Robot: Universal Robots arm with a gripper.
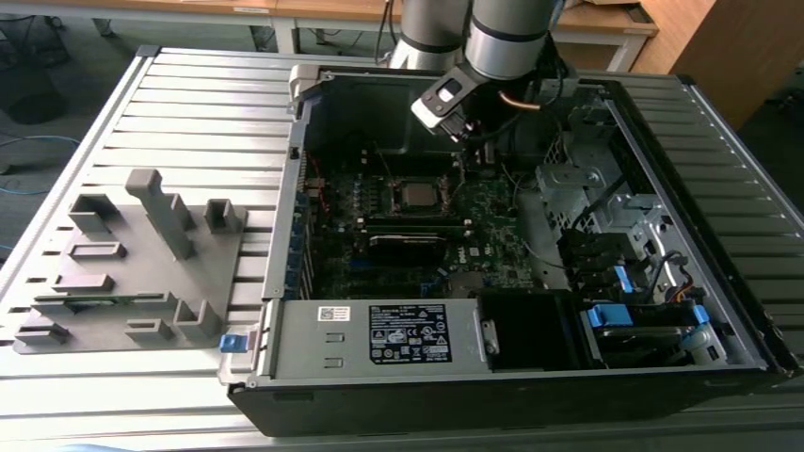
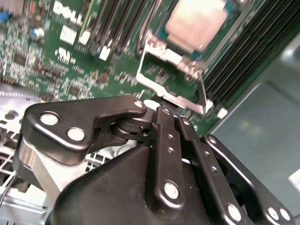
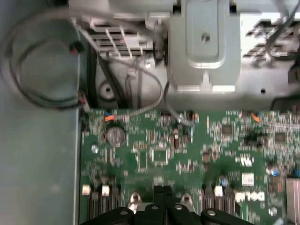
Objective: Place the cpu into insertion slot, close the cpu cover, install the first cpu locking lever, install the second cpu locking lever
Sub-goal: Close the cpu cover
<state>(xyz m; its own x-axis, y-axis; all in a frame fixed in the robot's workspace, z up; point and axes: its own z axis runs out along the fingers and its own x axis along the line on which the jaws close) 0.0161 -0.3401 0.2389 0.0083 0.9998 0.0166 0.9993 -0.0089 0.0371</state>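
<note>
Inside the computer case point(image 1: 503, 400), cpu point(image 2: 197, 23) seated in insertion slot point(image 1: 392, 195), cpu cover point(image 2: 164, 54) open beside it, gripper point(image 2: 164, 111) closed, empty, at the cover's edge

Lab/workshop, slatted alu bench point(image 1: 188, 104), open PC case point(image 1: 281, 235), wood desks point(image 1: 329, 9) behind

We see an open computer case point(image 1: 503, 400) on the slatted table point(image 1: 188, 104). A grey rack point(image 1: 132, 282) lies beside it, near the table's edge at the exterior view's left. A labelled box point(image 1: 377, 334) fills the case's near corner.
</note>
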